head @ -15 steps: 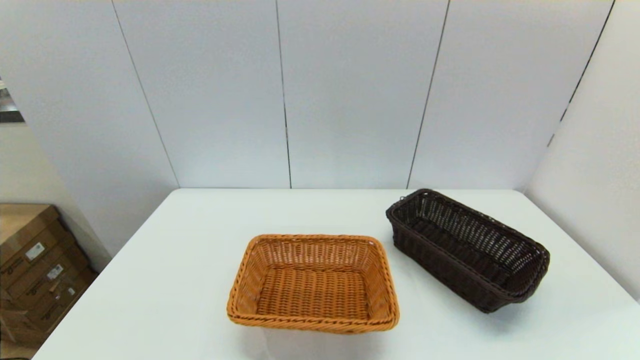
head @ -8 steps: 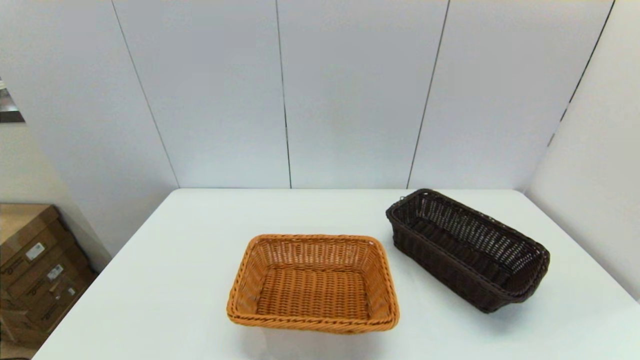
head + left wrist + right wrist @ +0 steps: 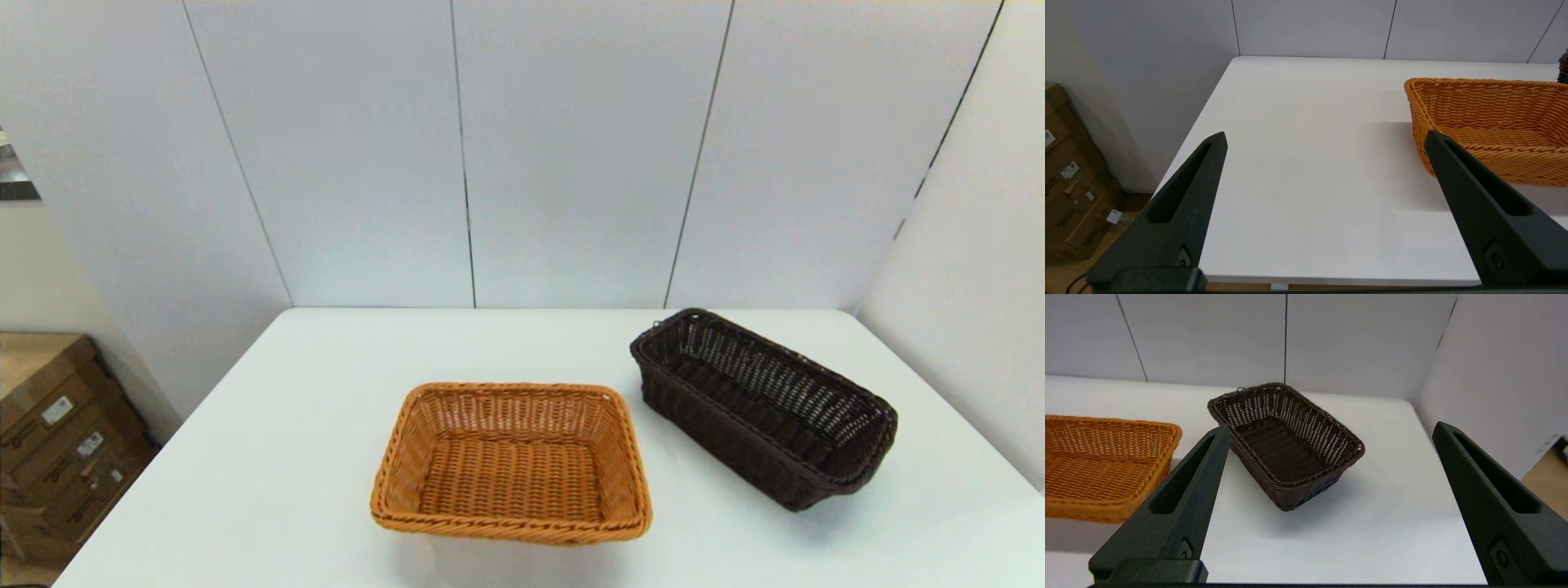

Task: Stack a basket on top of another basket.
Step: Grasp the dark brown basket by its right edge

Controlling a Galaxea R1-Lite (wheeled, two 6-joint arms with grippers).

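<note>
The left gripper waits short of the near edge of the white table point(image 3: 269, 457) while the right one rises, neither showing in the head view. The left gripper point(image 3: 1325, 139) is spread wide and holds nothing, off the near-left part of the table; the right gripper point(image 3: 1331, 430) is likewise wide apart and empty, facing the dark basket from the near-right side.

Nearest lies the orange-tan basket point(image 3: 511, 462), close to the middle of the near edge and square to it, mouth up. Farther back and toward the right edge stands the dark brown basket point(image 3: 762, 406), also mouth up, turned at a slant to the table's edges, one corner pointing toward the far edge. The two are near each other but apart.

Stage: nothing grasped; the right gripper has begun its approach, rising.

Risks, as judged from here: a pinch on one rolled rim would probably let the deep basket swing and tilt, since its weight hangs off-centre. Its slant must be turned out before lowering, or a corner may catch the orange rim and push that basket toward the near edge. Whether the dark base fits inside the shallower one cannot be settled from these views; it may perch unsteadily.
</note>
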